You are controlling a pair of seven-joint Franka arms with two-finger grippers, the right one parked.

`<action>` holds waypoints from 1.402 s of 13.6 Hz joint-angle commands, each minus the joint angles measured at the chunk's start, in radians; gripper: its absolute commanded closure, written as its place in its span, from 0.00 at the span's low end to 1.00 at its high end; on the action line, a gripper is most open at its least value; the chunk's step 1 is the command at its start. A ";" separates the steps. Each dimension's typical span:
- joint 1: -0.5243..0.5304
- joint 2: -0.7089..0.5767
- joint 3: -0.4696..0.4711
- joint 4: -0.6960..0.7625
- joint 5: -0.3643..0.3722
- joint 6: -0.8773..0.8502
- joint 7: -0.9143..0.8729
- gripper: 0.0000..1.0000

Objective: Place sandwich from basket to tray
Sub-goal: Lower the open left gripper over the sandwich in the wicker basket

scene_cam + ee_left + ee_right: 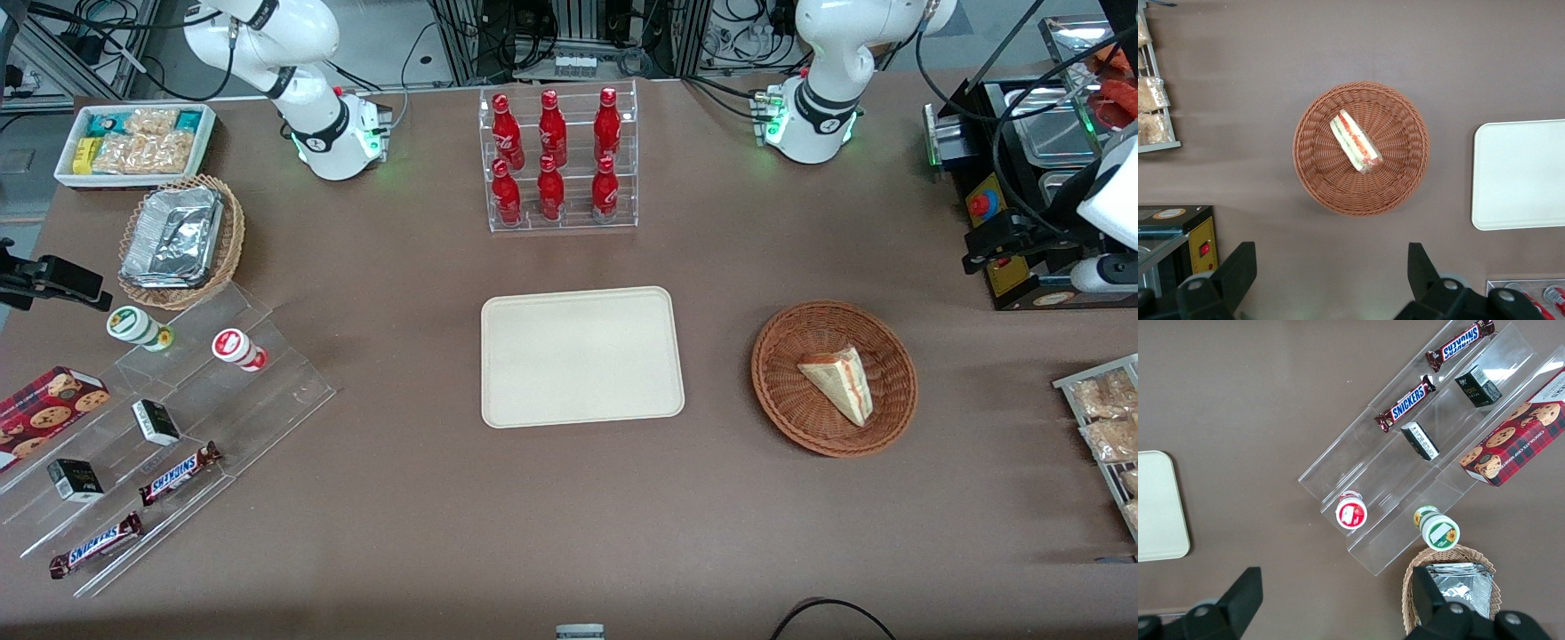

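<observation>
The sandwich (pixel 839 382) (pixel 1355 141), a pale wedge with red and green filling along its edge, lies in the round reddish-brown basket (pixel 782 391) (pixel 1318 173). The cream tray (pixel 582 356) (pixel 1518 175) lies bare beside the basket, toward the parked arm's end. My gripper (pixel 985 249) (pixel 1330 257) hangs high over the table toward the working arm's end, farther from the front camera than the basket. It is open, its black fingers (pixel 1239 261) spread wide with only bare table between them, well apart from the basket.
A black control box with a red button (pixel 982 206) (pixel 1203 248) stands under the gripper. A rack of snack packets (pixel 1107 427) sits nearer the front camera. A clear stand of red bottles (pixel 558 160) stands farther back than the tray.
</observation>
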 commanded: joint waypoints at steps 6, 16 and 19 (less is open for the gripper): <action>-0.012 -0.008 -0.005 -0.085 0.048 0.017 -0.040 0.00; -0.008 -0.060 -0.012 -0.600 -0.011 0.655 -0.499 0.00; -0.008 -0.046 -0.015 -0.752 -0.011 0.867 -0.502 0.00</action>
